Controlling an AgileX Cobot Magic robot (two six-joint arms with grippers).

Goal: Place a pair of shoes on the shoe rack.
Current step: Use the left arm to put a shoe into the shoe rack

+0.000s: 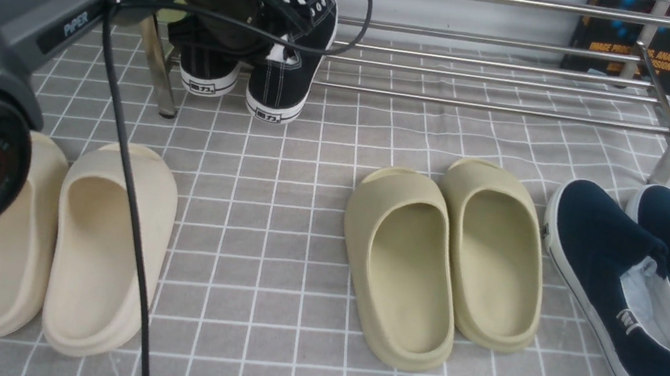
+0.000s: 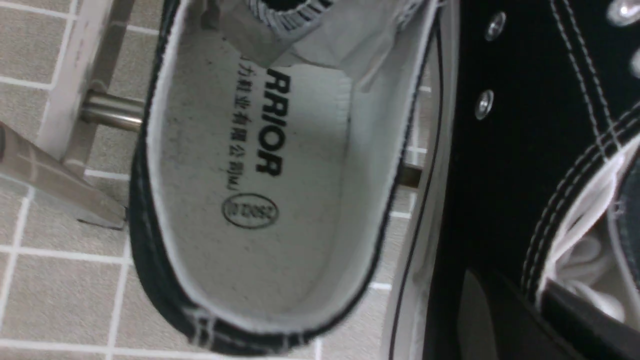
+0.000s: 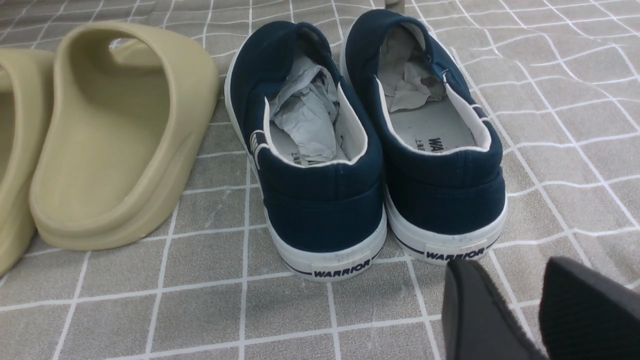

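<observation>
- Grey checked cloth (image 1: 304, 223) covers the bench in front of a pale far wall.
- Shoe rack (image 1: 488, 106) spans the far side, and its bars to the right of the sneakers are bare.
- Sneakers (image 1: 281, 58) sit toes-in at its left end beside the leg. Their heels overhang the near bar, so several bars appear to carry the soles.
- Left gripper (image 2: 530, 315) has its jaws pinching one sneaker's collar.
- Right gripper (image 3: 515, 265) has its jaws spread and empty, near the navy slip-ons (image 3: 320, 210).
</observation>
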